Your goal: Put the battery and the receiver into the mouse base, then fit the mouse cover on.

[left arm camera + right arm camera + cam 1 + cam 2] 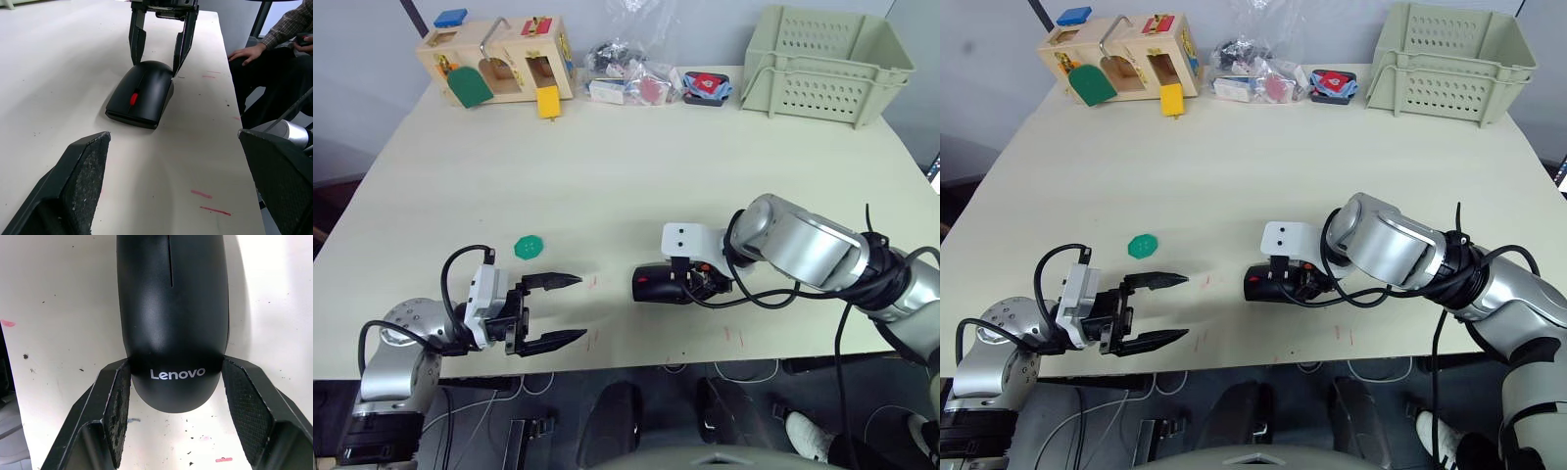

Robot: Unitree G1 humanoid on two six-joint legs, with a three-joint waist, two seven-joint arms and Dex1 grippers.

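Mouse cover (172, 323) is seated on the mouse base (166, 100), so the mouse reads as assembled; battery and receiver, if in, are under the shell. Step in hand, by my judgement: final seating check and letting go. The right gripper (172, 416) straddles the rear end of the mouse, one finger on each flank; its pads (120, 406) sit against the shell edges, and they press, so I log the jaws as clamped on the mouse. To do it well: press evenly on the rear of the cover until the seam along the base closes all round, then back straight off along the mouse's long axis so the fingers do not drag or twist it. The left gripper (548, 311) hovers above the table (607, 166) with fingers wide apart, holding nothing, facing the mouse's front, clearly apart from it.
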